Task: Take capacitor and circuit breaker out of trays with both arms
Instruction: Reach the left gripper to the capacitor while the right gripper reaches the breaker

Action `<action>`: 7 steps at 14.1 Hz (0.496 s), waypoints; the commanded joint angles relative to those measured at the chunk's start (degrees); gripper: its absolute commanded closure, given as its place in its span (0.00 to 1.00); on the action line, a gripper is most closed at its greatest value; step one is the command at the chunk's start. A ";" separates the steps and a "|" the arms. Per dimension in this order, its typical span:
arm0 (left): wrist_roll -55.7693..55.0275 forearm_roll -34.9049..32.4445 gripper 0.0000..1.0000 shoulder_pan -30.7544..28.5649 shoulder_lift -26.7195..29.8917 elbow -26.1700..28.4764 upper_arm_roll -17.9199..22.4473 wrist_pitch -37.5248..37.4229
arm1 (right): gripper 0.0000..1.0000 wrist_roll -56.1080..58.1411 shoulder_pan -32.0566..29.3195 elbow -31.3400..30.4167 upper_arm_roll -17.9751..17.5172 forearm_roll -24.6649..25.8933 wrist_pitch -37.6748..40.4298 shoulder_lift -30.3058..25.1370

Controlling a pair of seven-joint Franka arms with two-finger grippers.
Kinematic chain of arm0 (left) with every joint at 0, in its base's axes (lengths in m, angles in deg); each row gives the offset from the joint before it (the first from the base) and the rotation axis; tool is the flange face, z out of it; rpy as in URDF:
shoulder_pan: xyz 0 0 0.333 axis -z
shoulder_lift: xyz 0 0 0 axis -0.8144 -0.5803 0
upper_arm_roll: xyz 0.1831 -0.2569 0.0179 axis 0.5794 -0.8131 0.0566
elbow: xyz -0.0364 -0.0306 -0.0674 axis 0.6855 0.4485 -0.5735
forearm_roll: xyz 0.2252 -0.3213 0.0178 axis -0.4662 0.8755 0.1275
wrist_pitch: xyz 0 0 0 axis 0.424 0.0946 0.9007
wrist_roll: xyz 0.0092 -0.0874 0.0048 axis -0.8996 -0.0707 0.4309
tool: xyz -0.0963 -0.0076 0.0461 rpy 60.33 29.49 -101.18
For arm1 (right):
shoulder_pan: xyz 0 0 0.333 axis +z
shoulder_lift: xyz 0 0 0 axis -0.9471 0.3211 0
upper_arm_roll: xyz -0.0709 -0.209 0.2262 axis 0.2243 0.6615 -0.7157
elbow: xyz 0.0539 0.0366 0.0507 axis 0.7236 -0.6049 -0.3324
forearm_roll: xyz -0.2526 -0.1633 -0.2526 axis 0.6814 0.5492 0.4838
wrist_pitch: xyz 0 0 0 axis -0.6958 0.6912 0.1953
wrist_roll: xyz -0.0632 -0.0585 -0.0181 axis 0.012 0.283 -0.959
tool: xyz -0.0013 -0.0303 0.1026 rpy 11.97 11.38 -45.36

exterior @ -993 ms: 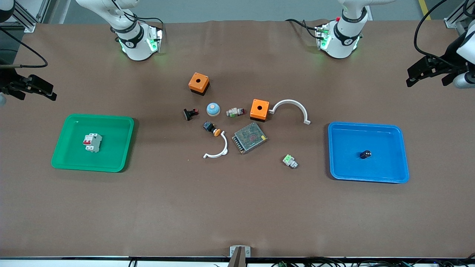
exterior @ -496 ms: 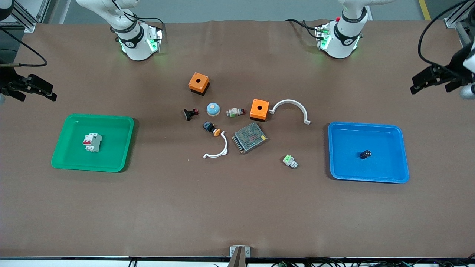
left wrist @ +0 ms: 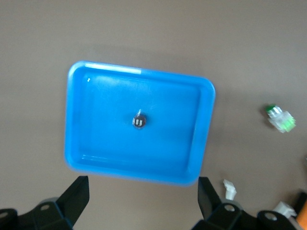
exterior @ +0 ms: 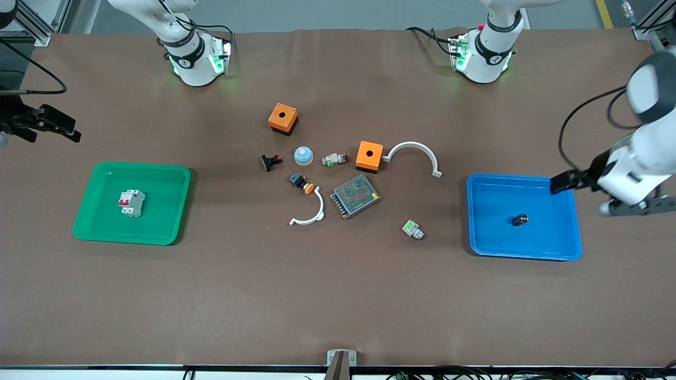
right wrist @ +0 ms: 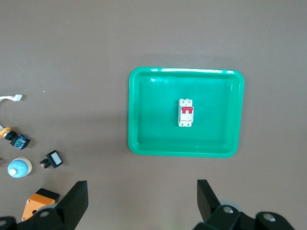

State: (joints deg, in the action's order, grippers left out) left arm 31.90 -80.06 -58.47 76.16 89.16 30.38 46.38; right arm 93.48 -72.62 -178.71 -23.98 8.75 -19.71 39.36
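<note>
The red label on the breaker (exterior: 131, 202) and the pale mark on top of the capacitor (exterior: 520, 219) are both too small to read; no brand name can be made out.

The surface is a brown mat (exterior: 338, 295) laid over the table, with my two arm bases standing along its farther edge. The breaker lies inside the green tray (exterior: 90, 221) at my right arm's end of the table; in the right wrist view it sits near the tray's middle (right wrist: 186, 112). The capacitor stands inside the blue tray (exterior: 560, 248) at my left arm's end; the left wrist view shows it near the centre of that tray (left wrist: 139, 122).

My left gripper (exterior: 562, 182) hangs over the farther rim of the blue tray, its fingers (left wrist: 76, 196) spread wide and holding nothing. My right gripper (exterior: 50, 126) waits over bare mat, farther from the front camera than the green tray, fingers (right wrist: 76, 196) likewise wide apart and unloaded.

The right arm's upper links are cut off at the front view's edge. Between the trays lie two orange boxes (exterior: 369, 155), a silver mesh-covered box (exterior: 355, 196) and smaller parts.
</note>
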 commanded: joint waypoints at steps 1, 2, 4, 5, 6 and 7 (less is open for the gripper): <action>-0.35 -1.13 0.00 -1.15 -3.36 6.02 0.02 10.38 | 0.00 0.10 -2.60 1.36 -0.49 -0.11 0.29 2.03; -0.17 -1.13 0.00 -1.15 -5.90 5.94 0.02 11.89 | 0.00 0.27 -3.39 2.24 -0.49 -0.64 0.30 3.70; 0.36 -1.91 0.02 -2.55 -9.78 6.12 0.02 14.70 | 0.00 0.80 -5.06 3.12 -0.49 -0.47 -2.06 6.68; 0.79 -2.35 0.05 -2.82 -11.36 6.20 0.02 15.68 | 0.00 1.24 -5.77 3.65 -0.49 0.23 -3.99 9.49; 0.88 -4.97 0.08 -3.00 -13.12 6.21 0.02 16.21 | 0.00 2.72 -7.17 4.00 -0.49 0.15 -5.66 11.86; 0.88 -8.21 0.13 -3.35 -14.18 6.21 -0.07 16.91 | 0.00 3.95 -8.31 4.35 -0.49 0.06 -7.51 15.02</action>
State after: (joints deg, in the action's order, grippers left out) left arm 32.38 -83.81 -61.20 63.83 95.76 30.48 62.02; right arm 94.88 -78.09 -177.33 -23.83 8.76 -25.36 47.82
